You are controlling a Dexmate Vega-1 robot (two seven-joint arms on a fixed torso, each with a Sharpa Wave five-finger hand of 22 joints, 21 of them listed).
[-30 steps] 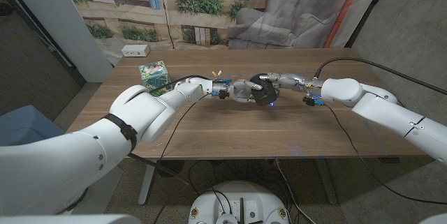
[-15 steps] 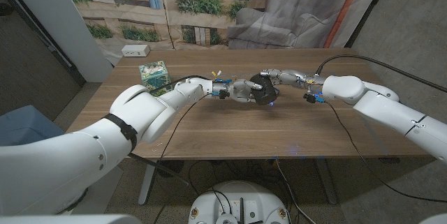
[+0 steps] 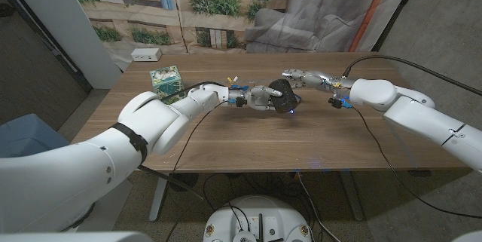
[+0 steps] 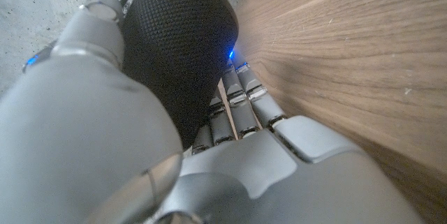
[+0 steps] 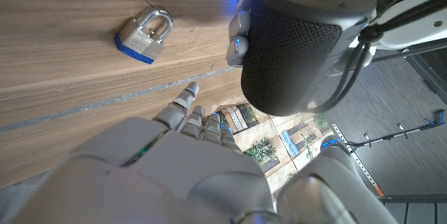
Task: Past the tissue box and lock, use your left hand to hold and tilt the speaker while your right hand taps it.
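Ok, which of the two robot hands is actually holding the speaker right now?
The left hand: it grips the black speaker, tilted above the table. The right hand hovers beside it, fingers apart, holding nothing.

No legible text or labels anywhere.

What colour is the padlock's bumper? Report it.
Blue, around the base of the silver metal padlock; clearest in the right wrist view.

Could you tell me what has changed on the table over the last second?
The right robot hand lifted off the speaker. The left robot hand still grips the tilted speaker; the tissue box stayed put.
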